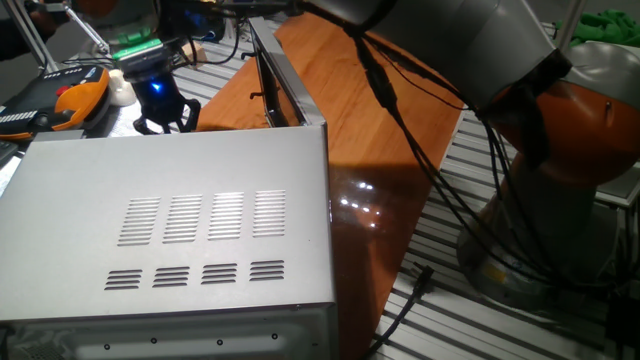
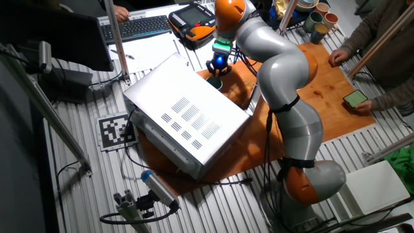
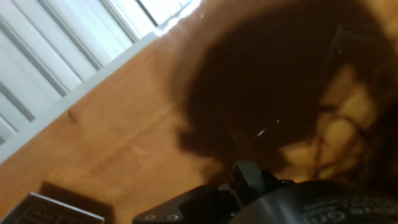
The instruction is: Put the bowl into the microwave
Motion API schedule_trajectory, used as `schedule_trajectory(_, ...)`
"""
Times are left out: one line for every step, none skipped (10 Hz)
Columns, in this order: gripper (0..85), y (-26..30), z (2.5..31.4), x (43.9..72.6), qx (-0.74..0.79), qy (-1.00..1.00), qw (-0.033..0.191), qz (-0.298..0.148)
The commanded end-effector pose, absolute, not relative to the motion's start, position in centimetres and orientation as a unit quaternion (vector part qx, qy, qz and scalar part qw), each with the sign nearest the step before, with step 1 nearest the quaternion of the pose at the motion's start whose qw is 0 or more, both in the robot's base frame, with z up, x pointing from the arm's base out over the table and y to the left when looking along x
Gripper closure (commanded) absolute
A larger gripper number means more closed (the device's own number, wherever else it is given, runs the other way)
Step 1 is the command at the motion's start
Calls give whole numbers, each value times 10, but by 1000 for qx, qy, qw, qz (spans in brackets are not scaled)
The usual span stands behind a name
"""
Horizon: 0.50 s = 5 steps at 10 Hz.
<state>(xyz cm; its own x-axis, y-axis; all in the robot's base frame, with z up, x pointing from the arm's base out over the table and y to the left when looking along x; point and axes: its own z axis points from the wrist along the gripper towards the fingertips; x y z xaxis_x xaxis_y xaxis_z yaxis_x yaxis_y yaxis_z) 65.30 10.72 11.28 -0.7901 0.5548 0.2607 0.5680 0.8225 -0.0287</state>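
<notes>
The microwave (image 1: 180,230) fills the foreground in one fixed view, its slotted top up and its dark-framed door (image 1: 272,85) swung open. It also shows in the other fixed view (image 2: 187,116). My gripper (image 1: 165,122) hangs just beyond the microwave's front, with a blue light on the hand. In the other fixed view the gripper (image 2: 216,72) holds a small dark round bowl (image 2: 215,83) above the orange table. The hand view shows the gripper's dark rounded body beside its dark fingers (image 3: 249,177). The jaws look closed on the bowl's wall.
A white rounded lump (image 1: 121,86) stands left of the gripper. An orange teach pendant (image 2: 192,17) and a keyboard (image 2: 139,26) lie behind. Cups (image 2: 318,16) stand at the table's far corner, and a person's hands rest at its right edge. Cables trail from the arm.
</notes>
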Motion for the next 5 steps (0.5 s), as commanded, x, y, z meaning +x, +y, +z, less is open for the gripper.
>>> schedule_trajectory(850, 110, 114, 650, -299, -945, 128, -24)
schedule_trajectory(850, 114, 117, 645, -303, -944, 127, -24)
schedule_trajectory(850, 117, 120, 642, -306, -943, 130, -25)
schedule_trajectory(850, 120, 124, 639, -309, -942, 130, -26)
schedule_trajectory(850, 123, 127, 636, -314, -940, 131, -26)
